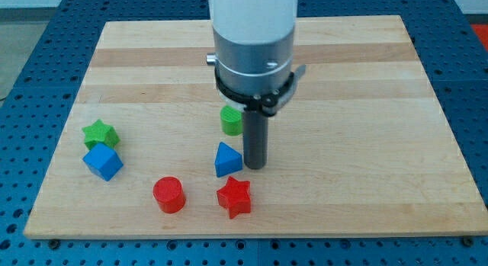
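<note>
blue pegboard w/ rows of holes frames a pale wooden board (366, 83), planks running left-right across the view. no jaws on me, just a straight dark rod under a white and grey arm housing (254, 45), so nothing to clench or release and nothing held.

my tip (255, 167) sits on the board near the middle, a bit toward the view's bottom. it's right against the right side of the blue triangular block (226, 160); touching or a hair apart, can't tell. the green cylinder (232, 120) is above that block, just left of the rod's shaft and partly tucked behind the housing. the red star block (235, 197) lies below and slightly left of the tip, near but apart.

red cylinder (169, 194) is further left, level w/ the star, clear gap btwn them. over at the view's left, well apart from the tip, the green star block (100, 133) sits directly above the blue cube (103, 161), the two touching or nearly so.
</note>
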